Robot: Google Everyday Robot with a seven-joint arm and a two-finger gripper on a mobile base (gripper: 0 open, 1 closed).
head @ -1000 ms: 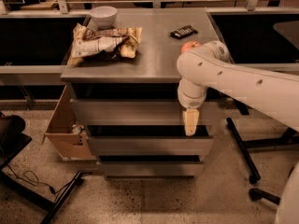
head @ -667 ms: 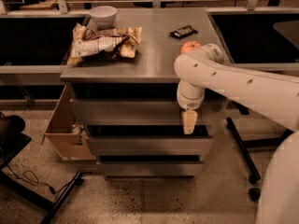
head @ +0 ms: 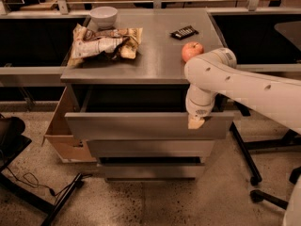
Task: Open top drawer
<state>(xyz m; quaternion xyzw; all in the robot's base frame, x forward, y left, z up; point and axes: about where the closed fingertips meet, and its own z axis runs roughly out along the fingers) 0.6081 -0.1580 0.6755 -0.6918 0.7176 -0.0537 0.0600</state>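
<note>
1. While standing partway out toward the near side: top drawer (head: 141,125), widest of three matte grey fronts, with a plain, flat, handle-less panel and a dark box interior open to view behind it.
2. Beneath it, two shorter, narrower grey drawer fronts (head: 150,148), equally matte, set further back.
3. Gripper (head: 196,122) at the right end of the wide panel's top edge, tan tip against the front face just under the rim; clenched or released, impossible to tell.
4. Arm (head: 244,86) in a smooth, rounded white shell, reaching in from the right and bending down at a bulbous joint above the drawer's right corner.
5. Cabinet top (head: 155,62), a smooth grey slab, bearing:
   - a round red apple (head: 192,51) near the right edge, just beyond the arm's joint;
   - crumpled, glossy snack bags (head: 103,44) on the left;
   - a round white bowl (head: 103,17) at the far left corner;
   - a small, flat, dark packet (head: 183,32) on the far right.
6. Brown cardboard box (head: 59,135) on the speckled floor, just left of the cabinet.
</note>
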